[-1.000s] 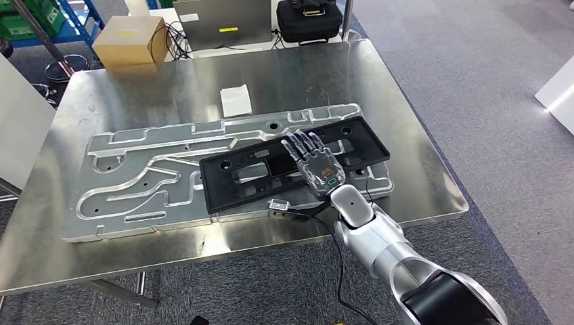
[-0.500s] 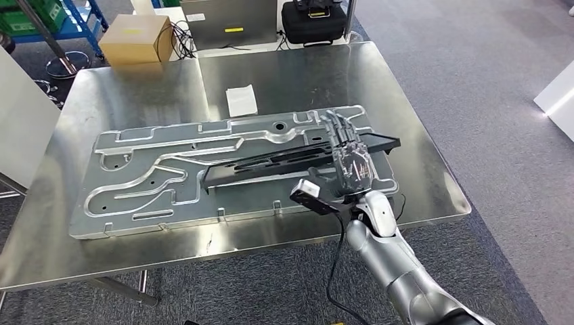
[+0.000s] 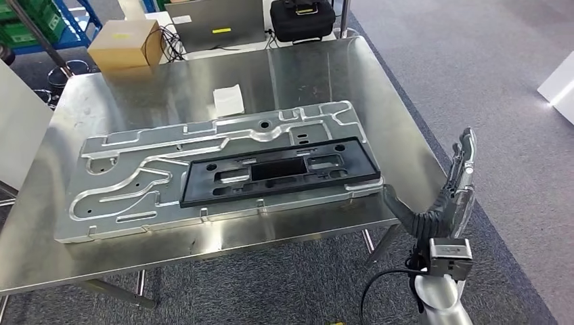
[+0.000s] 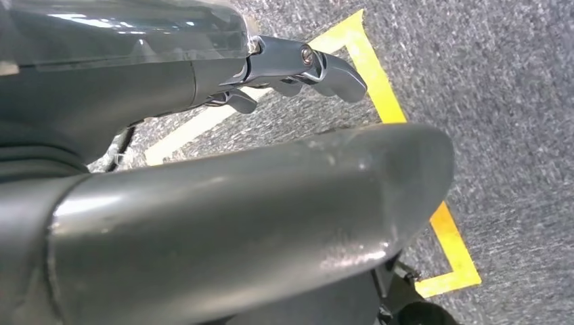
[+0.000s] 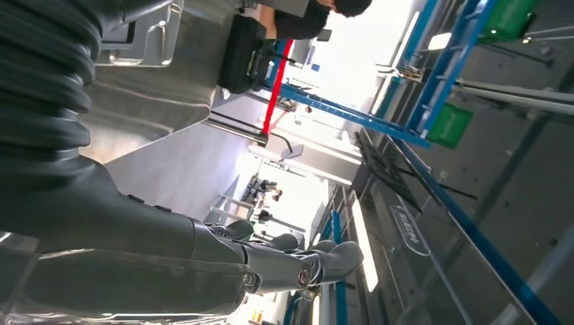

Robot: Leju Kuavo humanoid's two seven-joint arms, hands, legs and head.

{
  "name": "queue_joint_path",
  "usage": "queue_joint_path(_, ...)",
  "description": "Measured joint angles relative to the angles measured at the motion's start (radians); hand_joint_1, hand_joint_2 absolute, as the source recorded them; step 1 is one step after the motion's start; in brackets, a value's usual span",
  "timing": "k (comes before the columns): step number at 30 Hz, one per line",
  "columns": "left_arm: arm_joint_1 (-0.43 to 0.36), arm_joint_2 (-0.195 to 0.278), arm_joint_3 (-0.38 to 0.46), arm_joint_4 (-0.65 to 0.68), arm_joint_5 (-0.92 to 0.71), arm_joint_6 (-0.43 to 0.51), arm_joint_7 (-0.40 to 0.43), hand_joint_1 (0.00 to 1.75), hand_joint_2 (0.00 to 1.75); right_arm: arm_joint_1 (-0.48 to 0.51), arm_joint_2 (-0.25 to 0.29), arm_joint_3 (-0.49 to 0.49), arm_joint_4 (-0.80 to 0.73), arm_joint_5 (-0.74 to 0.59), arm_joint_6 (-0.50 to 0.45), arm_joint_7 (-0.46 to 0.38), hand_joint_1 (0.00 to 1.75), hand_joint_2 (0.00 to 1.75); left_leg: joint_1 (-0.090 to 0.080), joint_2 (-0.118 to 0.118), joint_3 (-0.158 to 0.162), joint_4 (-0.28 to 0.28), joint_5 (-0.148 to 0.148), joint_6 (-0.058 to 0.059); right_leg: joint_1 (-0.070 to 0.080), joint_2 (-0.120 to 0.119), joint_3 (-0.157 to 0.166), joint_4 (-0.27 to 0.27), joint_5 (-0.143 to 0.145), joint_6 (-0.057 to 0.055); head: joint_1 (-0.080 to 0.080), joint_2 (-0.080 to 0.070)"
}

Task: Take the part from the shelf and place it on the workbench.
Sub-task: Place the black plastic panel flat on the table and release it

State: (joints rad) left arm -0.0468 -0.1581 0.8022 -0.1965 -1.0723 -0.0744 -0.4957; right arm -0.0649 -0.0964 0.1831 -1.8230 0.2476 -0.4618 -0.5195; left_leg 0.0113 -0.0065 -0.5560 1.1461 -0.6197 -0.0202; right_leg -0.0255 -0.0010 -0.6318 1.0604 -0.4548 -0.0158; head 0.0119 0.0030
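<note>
head view: the black part point(image 3: 279, 171) lies flat on the silver fixture plate point(image 3: 135, 183), toward the plate's right end and near the front edge of the workbench point(image 3: 81, 95). i judge the placing done. my right hand point(image 3: 459, 177) is off the bench, beside its front right corner, edge-on, fingers straight and apart, holding nothing. step in hand, as i read it: clearing away. to do it well, i would keep the hand and its dangling cable outside the bench edge so nothing catches the part's right end.

containers: a cardboard box point(image 3: 126, 42) stands beyond the far left corner, flaps shut, contents unseen. a black case point(image 3: 302, 18) sits past the far edge, closed. green bins point(image 3: 24, 17) on a blue rack; contents too small to tell. a white sheet point(image 3: 228, 100) lies on the bench behind the plate.

left wrist view: my left hand point(image 4: 298, 68) hangs over grey carpet with yellow floor tape point(image 4: 379, 88); fingers bent loosely, nothing in them, but whether they are properly closed i cannot tell.

right wrist view: the right hand's fingers point(image 5: 318, 264) extended, empty.
</note>
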Motion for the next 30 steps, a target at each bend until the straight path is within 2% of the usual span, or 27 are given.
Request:
queue_joint_path(1,0.0,0.0,0.0,0.0,0.0,0.004,0.003,0.0,0.0,0.019,0.0,-0.004,-0.018,0.0,0.0,-0.004,0.0,1.75,0.0,0.0,-0.022,0.064,-0.039,-0.002,0.002,-0.002,-0.006,0.0,0.004,-0.003,-0.002,0.0)
queue_joint_path(2,0.0,0.0,0.0,0.0,0.001,0.008,0.007,0.0,0.0,0.039,0.001,-0.008,-0.033,0.003,-0.001,-0.01,0.0,1.75,0.001,0.0,-0.038,0.115,-0.064,-0.003,0.004,-0.004,-0.012,0.0,0.008,-0.005,-0.002,0.0)
queue_joint_path(3,0.001,0.0,0.001,0.0,0.002,0.013,0.011,0.0,0.0,0.064,0.003,-0.011,-0.046,0.007,-0.004,-0.018,0.0,1.75,0.0,0.0,-0.04,0.139,-0.07,-0.001,0.007,-0.006,-0.018,0.0,0.013,-0.006,-0.002,0.0)
queue_joint_path(4,0.002,0.0,0.002,0.0,0.006,0.018,0.014,0.0,0.0,0.094,0.007,-0.015,-0.061,0.013,-0.009,-0.028,0.0,1.75,0.0,0.0,-0.024,0.127,-0.056,0.002,0.009,-0.007,-0.023,0.001,0.018,-0.006,-0.002,0.0)
queue_joint_path(5,0.003,0.0,0.004,0.0,0.01,0.022,0.015,0.0,0.0,0.124,0.013,-0.018,-0.075,0.017,-0.014,-0.041,0.0,1.75,-0.001,0.0,0.008,0.081,-0.027,0.008,0.011,-0.008,-0.028,0.001,0.023,-0.005,-0.002,0.0)
queue_joint_path(6,0.004,0.0,0.007,0.0,0.015,0.026,0.015,0.0,0.0,0.156,0.021,-0.021,-0.092,0.019,-0.022,-0.057,0.0,1.75,-0.003,0.0,0.052,0.007,0.005,0.015,0.013,-0.008,-0.032,0.001,0.028,-0.004,-0.002,0.0)
queue_joint_path(7,0.004,0.001,0.012,0.0,0.021,0.028,0.014,0.0,0.0,0.188,0.03,-0.026,-0.11,0.02,-0.03,-0.074,0.0,1.75,-0.007,0.0,0.094,-0.064,0.026,0.022,0.015,-0.009,-0.035,0.0,0.035,-0.001,-0.002,0.0)
queue_joint_path(8,0.004,0.002,0.018,0.0,0.026,0.03,0.013,0.0,0.0,0.219,0.039,-0.031,-0.127,0.02,-0.04,-0.09,0.0,1.75,-0.011,0.0,0.122,-0.115,0.04,0.027,0.014,-0.01,-0.035,-0.002,0.041,0.004,-0.002,0.0)
queue_joint_path(9,0.005,0.002,0.023,0.0,0.031,0.031,0.012,0.0,0.0,0.248,0.048,-0.038,-0.146,0.017,-0.048,-0.104,0.0,1.75,-0.016,0.0,0.138,-0.148,0.045,0.031,0.011,-0.011,-0.035,-0.005,0.049,0.01,-0.003,0.0)
queue_joint_path(10,0.006,0.003,0.028,0.0,0.034,0.032,0.011,0.0,0.0,0.273,0.056,-0.045,-0.162,0.013,-0.053,-0.115,0.0,1.75,-0.019,0.0,0.139,-0.155,0.049,0.032,0.009,-0.012,-0.033,-0.011,0.058,0.017,-0.005,0.0)
queue_joint_path(12,0.009,0.003,0.035,0.0,0.035,0.033,0.011,0.0,0.0,0.311,0.069,-0.064,-0.191,0.0,-0.051,-0.126,0.0,1.75,-0.02,0.003,0.128,-0.165,0.072,0.041,0.005,-0.01,-0.032,-0.022,0.071,0.03,-0.009,0.0)
queue_joint_path(13,0.009,0.003,0.038,0.0,0.035,0.034,0.012,0.0,0.0,0.325,0.074,-0.074,-0.201,-0.005,-0.044,-0.128,0.0,1.75,-0.018,0.005,0.12,-0.171,0.087,0.047,0.005,-0.008,-0.037,-0.016,0.057,0.035,-0.008,0.0)
queue_joint_path(14,0.009,0.003,0.042,0.0,0.035,0.035,0.012,0.0,0.0,0.336,0.079,-0.086,-0.209,-0.007,-0.036,-0.129,0.0,1.75,-0.016,0.008,0.109,-0.177,0.102,0.053,0.005,-0.006,-0.045,0.007,0.021,0.038,-0.007,0.0)
queue_joint_path(16,0.009,0.004,0.048,0.0,0.036,0.037,0.012,0.0,0.0,0.353,0.089,-0.107,-0.217,-0.007,-0.026,-0.129,0.0,1.75,-0.016,0.013,0.082,-0.179,0.126,0.062,0.005,-0.003,-0.07,0.107,-0.083,0.042,-0.005,0.0)
queue_joint_path(17,0.009,0.004,0.051,0.0,0.036,0.038,0.012,0.0,0.0,0.359,0.094,-0.115,-0.219,-0.006,-0.023,-0.129,0.0,1.75,-0.018,0.015,0.067,-0.177,0.136,0.064,0.004,-0.003,-0.08,0.17,-0.12,0.044,-0.004,0.0)
queue_joint_path(18,0.009,0.004,0.052,0.0,0.036,0.04,0.012,0.0,0.0,0.364,0.097,-0.12,-0.22,-0.004,-0.022,-0.129,0.0,1.75,-0.019,0.016,0.052,-0.174,0.147,0.064,0.004,-0.003,-0.082,0.218,-0.131,0.046,-0.004,0.0)
queue_joint_path(19,0.009,0.004,0.053,0.0,0.036,0.042,0.012,0.0,0.0,0.368,0.1,-0.124,-0.22,0.001,-0.021,-0.129,0.0,1.75,-0.02,0.017,0.035,-0.169,0.157,0.063,0.004,-0.003,-0.073,0.241,-0.119,0.047,-0.004,0.0)
queue_joint_path(20,0.009,0.003,0.054,0.0,0.035,0.045,0.012,0.0,0.0,0.371,0.104,-0.126,-0.22,0.006,-0.021,-0.13,0.0,1.75,-0.02,0.018,0.018,-0.161,0.165,0.061,0.004,-0.003,-0.047,0.231,-0.092,0.047,-0.004,0.0)
queue_joint_path(21,0.009,0.003,0.055,0.0,0.035,0.047,0.012,0.0,0.0,0.373,0.108,-0.128,-0.221,0.011,-0.021,-0.13,0.0,1.75,-0.02,0.018,0.001,-0.153,0.172,0.058,0.004,-0.003,-0.004,0.186,-0.065,0.045,-0.004,0.0)
queue_joint_path(22,0.009,0.003,0.056,0.0,0.035,0.047,0.012,0.0,0.0,0.375,0.112,-0.128,-0.221,0.014,-0.021,-0.13,0.0,1.75,-0.021,0.018,-0.014,-0.143,0.177,0.055,0.004,-0.003,0.05,0.116,-0.057,0.042,-0.004,0.0)
queue_joint_path(23,0.009,0.003,0.056,0.0,0.034,0.048,0.012,0.0,0.0,0.376,0.116,-0.128,-0.222,0.016,-0.021,-0.13,0.0,1.75,-0.022,0.017,-0.026,-0.134,0.182,0.052,0.006,-0.002,0.099,0.045,-0.064,0.038,-0.005,0.0)
queue_joint_path(24,0.008,0.002,0.056,0.0,0.034,0.048,0.012,0.0,0.0,0.377,0.119,-0.129,-0.223,0.018,-0.022,-0.131,0.0,1.75,-0.023,0.017,-0.034,-0.127,0.186,0.047,0.008,-0.002,0.134,-0.01,-0.077,0.033,-0.005,0.0)
queue_joint_path(25,0.008,0.002,0.057,0.0,0.034,0.048,0.011,0.0,0.0,0.378,0.122,-0.129,-0.224,0.019,-0.022,-0.131,0.0,1.75,-0.023,0.016,-0.038,-0.122,0.192,0.041,0.012,-0.001,0.151,-0.042,-0.089,0.028,-0.004,0.0)
queue_joint_path(27,0.01,0.001,0.058,0.0,0.034,0.048,0.011,0.0,0.0,0.381,0.128,-0.129,-0.226,0.02,-0.022,-0.131,0.0,1.75,-0.021,0.015,-0.044,-0.119,0.2,0.029,0.012,-0.003,0.146,-0.053,-0.08,0.016,-0.001,0.0)
queue_joint_path(28,0.01,0.001,0.058,0.0,0.034,0.049,0.011,0.0,0.0,0.381,0.13,-0.13,-0.227,0.021,-0.022,-0.131,0.0,1.75,-0.02,0.013,-0.05,-0.11,0.188,0.023,0.01,-0.005,0.137,-0.055,-0.07,0.008,0.0,0.0)
queue_joint_path(29,0.011,0.001,0.059,0.0,0.034,0.049,0.011,0.0,0.0,0.382,0.133,-0.13,-0.227,0.021,-0.022,-0.131,0.0,1.75,-0.019,0.012,-0.06,-0.087,0.157,0.017,0.007,-0.007,0.126,-0.057,-0.058,0.001,-0.002,0.0)
queue_joint_path(30,0.011,0.001,0.06,0.0,0.034,0.049,0.011,0.0,0.0,0.382,0.136,-0.13,-0.227,0.021,-0.022,-0.131,0.0,1.75,-0.016,0.01,-0.073,-0.047,0.109,0.011,0.005,-0.009,0.112,-0.059,-0.046,-0.004,-0.002,0.0)
